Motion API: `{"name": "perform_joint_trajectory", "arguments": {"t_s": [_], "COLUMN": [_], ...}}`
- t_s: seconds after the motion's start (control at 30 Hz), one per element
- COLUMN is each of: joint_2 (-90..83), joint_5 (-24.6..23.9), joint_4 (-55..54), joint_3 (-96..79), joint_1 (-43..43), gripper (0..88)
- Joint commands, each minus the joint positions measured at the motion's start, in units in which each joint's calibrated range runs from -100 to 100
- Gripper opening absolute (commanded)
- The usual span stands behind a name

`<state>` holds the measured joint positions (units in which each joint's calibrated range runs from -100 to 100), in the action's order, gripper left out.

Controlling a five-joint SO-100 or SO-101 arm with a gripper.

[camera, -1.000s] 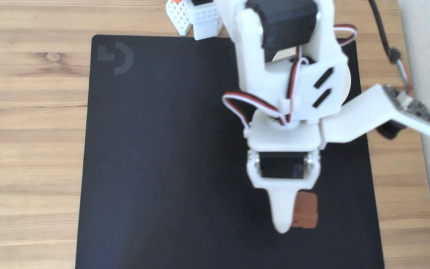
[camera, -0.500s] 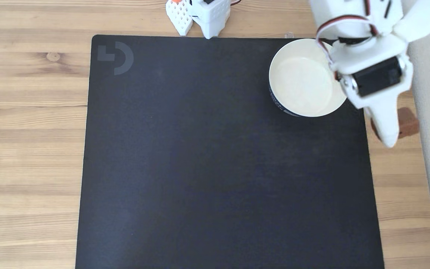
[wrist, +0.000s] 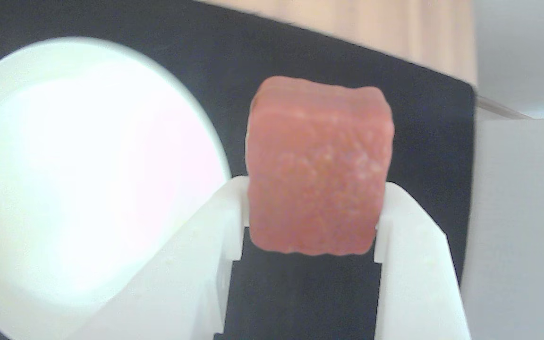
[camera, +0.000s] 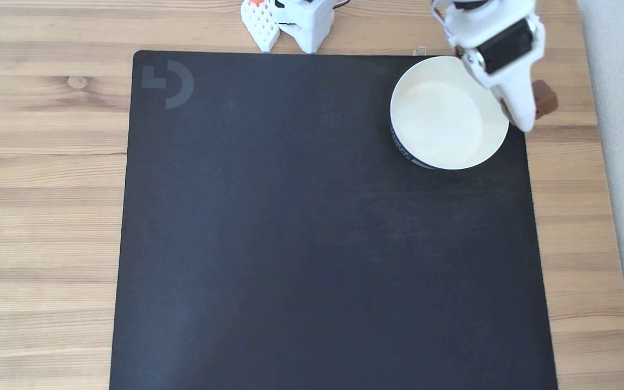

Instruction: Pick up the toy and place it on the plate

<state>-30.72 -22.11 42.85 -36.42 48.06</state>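
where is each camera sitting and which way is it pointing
Wrist view: rides behind the gripper, looking along its white fingers at the clamped toy.
Fixed view: above the wooden table, facing straight down on the black mat; the gripper shows top right.
Shared: toy, plate, mat.

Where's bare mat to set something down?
Most of the black mat is bare: everything left of and below the plate. Crowded only at the top-right corner, where the gripper holds the toy beside the plate.
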Motion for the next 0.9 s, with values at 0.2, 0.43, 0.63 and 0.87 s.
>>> {"name": "perform_joint_trajectory", "arguments": {"t_s": [0.2,0.43,0.63,0.87], "joint_2": [-22.8,-26.8,-26.8,-26.8], "joint_5": [-2.1,-2.2,-1.9,-1.8], "joint_4": [-0.1,4.7,5.3,5.3], "joint_3": [-24.1,-30.4,-30.5,-30.5], "joint_1": [2.7,-0.3,-1.8,-1.5], "gripper": [2.9,3.0,3.3,22.6]}}
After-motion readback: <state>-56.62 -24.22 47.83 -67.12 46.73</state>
